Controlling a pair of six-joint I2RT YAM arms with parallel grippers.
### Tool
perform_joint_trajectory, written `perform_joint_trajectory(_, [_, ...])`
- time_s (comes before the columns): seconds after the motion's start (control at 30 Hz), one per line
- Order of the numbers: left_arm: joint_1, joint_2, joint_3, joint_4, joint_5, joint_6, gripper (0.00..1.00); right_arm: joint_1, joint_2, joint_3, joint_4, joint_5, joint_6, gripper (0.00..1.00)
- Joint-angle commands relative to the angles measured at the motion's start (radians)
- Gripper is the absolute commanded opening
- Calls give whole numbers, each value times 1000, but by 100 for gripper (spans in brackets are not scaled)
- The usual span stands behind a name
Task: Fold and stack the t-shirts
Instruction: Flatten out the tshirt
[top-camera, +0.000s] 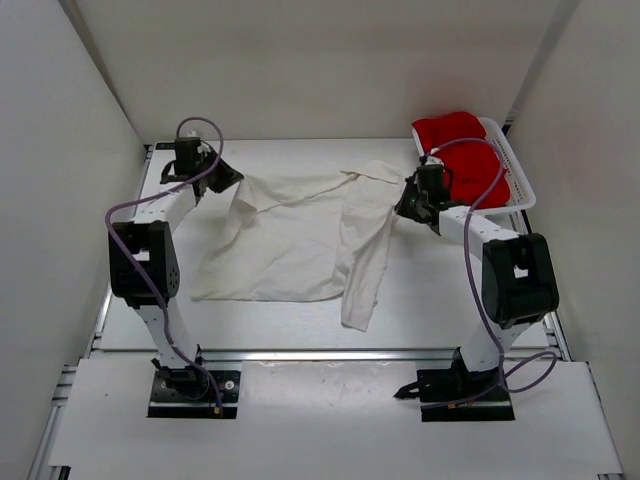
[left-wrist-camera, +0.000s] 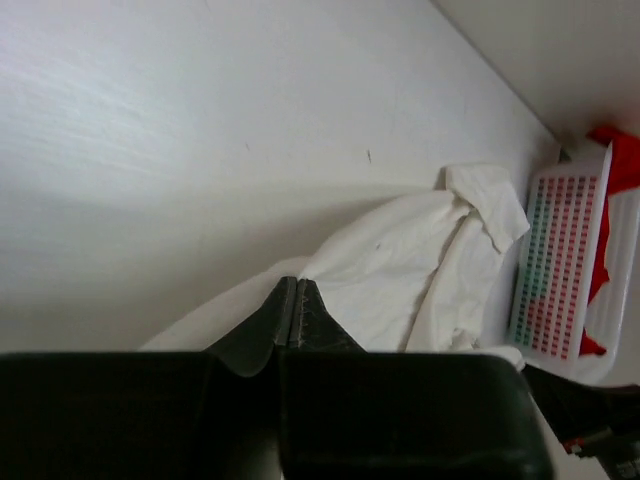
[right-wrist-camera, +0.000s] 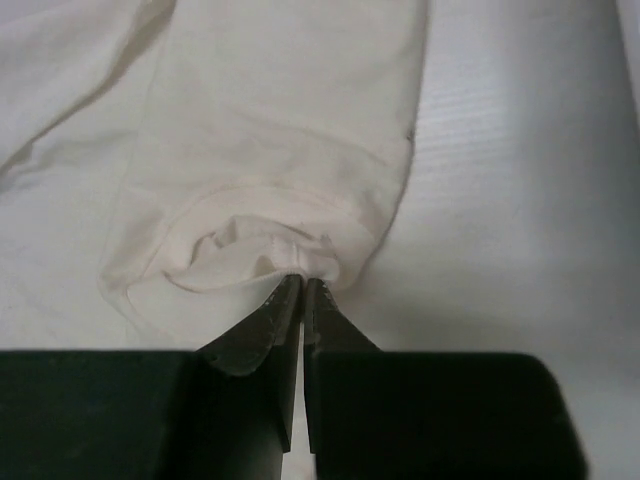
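The left pincer (left-wrist-camera: 296, 292) is clamped on the cream shirt (top-camera: 290, 240) at its far-left corner. The right pincer (right-wrist-camera: 303, 285) pinches a bunched hem at its far-right end. Holding both far corners, I'd guess, lets them pull it flat on the table (top-camera: 420, 300) for folding. I count one cream shirt spread mid-table and one red shirt (top-camera: 460, 150) in the one basket (top-camera: 518, 165) far right. I see no green shirt plainly.

On the table (top-camera: 430, 300), centre, the spread t-shirt (top-camera: 280, 245); far right, the basket (top-camera: 522, 180) — the bunched t-shirt (top-camera: 450, 132) inside it
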Motion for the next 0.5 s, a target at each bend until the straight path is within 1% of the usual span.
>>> perform_joint_trajectory(0.0, [72, 12, 122, -25, -34, -35, 8, 3, 25, 138, -34, 97, -42, 0])
perform_joint_trajectory(0.03, [94, 9, 151, -29, -39, -23, 14, -2, 33, 190, -65, 104, -59, 3])
perform_joint_trajectory(0.07, [102, 12, 171, -55, -50, -14, 18, 1, 31, 227, -82, 120, -67, 10])
perform_joint_trajectory(0.1, [114, 6, 192, -80, -50, 3, 27, 12, 25, 235, -92, 127, -71, 16])
perform_joint_trajectory(0.13, [115, 0, 188, -88, -62, 17, 34, 10, 10, 238, -109, 153, -85, 29])
perform_joint_trajectory(0.17, [129, -20, 179, -92, -68, 22, 39, 32, -5, 214, -121, 181, -93, 38])
perform_joint_trajectory(0.23, [138, -69, 67, -72, -67, 23, 56, 75, -88, 123, -113, 192, -70, 44])
perform_joint_trajectory(0.27, [145, -102, 32, -72, -62, 4, 60, 89, -117, 24, -88, 157, -52, 46])
perform_joint_trajectory(0.3, [146, -151, -49, -53, -47, -1, 60, 125, -172, -77, -64, 147, -45, 45])
perform_joint_trajectory(0.33, [145, -173, -141, -33, -42, -9, 58, 170, -229, -117, -34, 126, -32, 44])
perform_joint_trajectory(0.37, [129, -219, -187, -23, -42, 0, 53, 193, -254, -203, -25, 126, -18, 41])
perform_joint_trajectory(0.4, [123, -283, -278, -22, -56, 5, 51, 248, -297, -268, -26, 121, -18, 40])
perform_joint_trajectory(0.47, [96, -375, -445, -29, -94, 25, 49, 350, -370, -332, -83, 114, 16, 33])
